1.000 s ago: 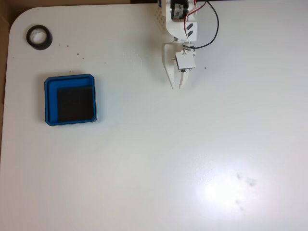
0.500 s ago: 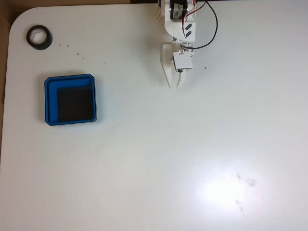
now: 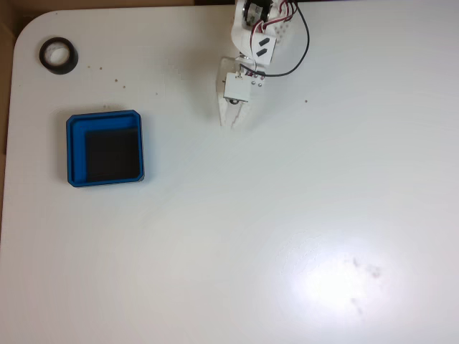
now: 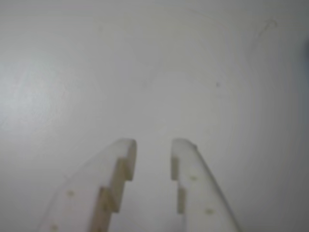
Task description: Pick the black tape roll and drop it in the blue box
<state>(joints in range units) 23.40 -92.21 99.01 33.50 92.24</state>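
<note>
White bench [image 3: 287,215] carries everything in the fixed view. The black roll [image 3: 57,54] lies flat near the bench's top-left corner as that view shows it, its pale hole facing up. The blue box [image 3: 105,147] sits below it along the left edge, apart from the roll, its black floor bare. The arm [image 3: 252,36] reaches in from the top edge, and its tool [image 3: 232,123] points down the picture, well apart from both roll and box. In the wrist view the tool [image 4: 151,150] has its two pale fingers [image 4: 118,166] slightly parted with a narrow gap, holding nothing, over bare bench [image 4: 145,72].
</note>
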